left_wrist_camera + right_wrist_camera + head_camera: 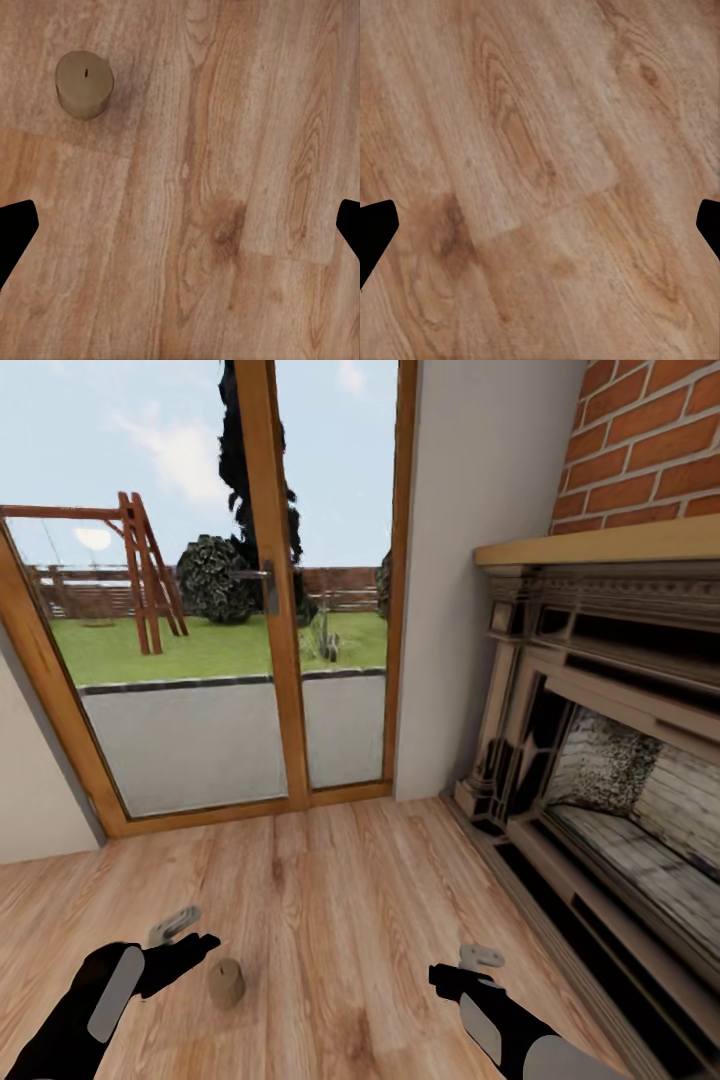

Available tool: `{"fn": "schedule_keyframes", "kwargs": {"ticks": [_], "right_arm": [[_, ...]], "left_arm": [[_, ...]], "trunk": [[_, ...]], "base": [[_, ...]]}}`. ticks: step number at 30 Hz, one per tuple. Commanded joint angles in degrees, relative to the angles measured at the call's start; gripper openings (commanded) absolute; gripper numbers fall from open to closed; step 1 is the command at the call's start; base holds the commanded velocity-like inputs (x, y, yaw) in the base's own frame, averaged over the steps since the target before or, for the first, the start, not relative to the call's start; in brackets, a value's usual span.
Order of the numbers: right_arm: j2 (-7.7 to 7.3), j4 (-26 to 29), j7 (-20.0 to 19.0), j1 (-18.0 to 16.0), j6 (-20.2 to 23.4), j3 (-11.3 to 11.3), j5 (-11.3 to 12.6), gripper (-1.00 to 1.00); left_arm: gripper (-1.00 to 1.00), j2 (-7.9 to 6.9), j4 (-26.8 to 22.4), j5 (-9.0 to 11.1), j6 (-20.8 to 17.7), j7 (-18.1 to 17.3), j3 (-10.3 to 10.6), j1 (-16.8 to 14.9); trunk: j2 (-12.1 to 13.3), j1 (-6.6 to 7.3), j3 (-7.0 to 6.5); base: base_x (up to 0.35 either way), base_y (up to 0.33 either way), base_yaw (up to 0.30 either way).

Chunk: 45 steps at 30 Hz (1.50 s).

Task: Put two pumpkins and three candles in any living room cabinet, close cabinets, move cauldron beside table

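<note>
While the candle (226,982) stands upright on the wood floor (330,880) just beside the empty, spread-fingered left gripper (186,938), the right gripper (468,966) likewise open, it looks light, stiff and waxy-slick, best pinched across its round sides.

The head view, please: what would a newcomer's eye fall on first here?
Probably the glazed wooden door straight ahead, with the lawn and swing frame outside. Next comes the ornate fireplace under red brick on the right. Low down, a small tan candle stands upright on the wood floor, just beside the open left gripper; the right gripper hovers apart, empty.
</note>
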State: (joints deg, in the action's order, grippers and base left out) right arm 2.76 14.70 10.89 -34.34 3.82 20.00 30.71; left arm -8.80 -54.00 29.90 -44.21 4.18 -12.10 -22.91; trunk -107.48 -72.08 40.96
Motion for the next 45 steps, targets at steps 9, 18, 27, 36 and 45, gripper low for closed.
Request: {"fn": "schedule_keyframes", "kwargs": {"ticks": [9, 18, 27, 36, 45], "right_arm": [[-0.04, 0.1, 0.4, 0.0, 0.3, 0.5, 0.3, 1.0], [-0.04, 0.0, 0.4, 0.0, 0.3, 0.5, 0.3, 1.0], [-0.04, 0.0, 0.4, 0.0, 0.3, 0.5, 0.3, 1.0], [0.03, 0.0, 0.4, 0.0, 0.3, 0.5, 0.3, 1.0], [0.05, -0.1, 0.4, 0.0, 0.2, 0.5, 0.3, 1.0]], "left_arm": [[1.0, -0.03, -0.1, 0.6, -0.2, 0.4, 0.0, 0.0], [1.0, -0.01, -0.1, 0.5, -0.3, 0.4, 0.0, 0.0], [1.0, -0.11, -0.1, 0.5, -0.3, 0.4, 0.0, 0.0], [1.0, -0.36, -0.1, 0.8, -0.3, 0.4, -0.1, 0.0], [1.0, -0.17, -0.1, 0.6, -0.3, 0.4, -0.1, 0.0]], "trunk": [[0.0, -0.02, 0.06], [0.0, -0.02, 0.06], [0.0, -0.02, 0.06], [0.0, -0.02, 0.06], [0.0, -0.02, 0.06]], "base": [[0.194, 0.11, 0.01], [0.188, 0.014, 0.225], [0.263, 0.008, 0.04], [0.256, 0.174, 0.0], [0.271, 0.186, 0.0]]}}
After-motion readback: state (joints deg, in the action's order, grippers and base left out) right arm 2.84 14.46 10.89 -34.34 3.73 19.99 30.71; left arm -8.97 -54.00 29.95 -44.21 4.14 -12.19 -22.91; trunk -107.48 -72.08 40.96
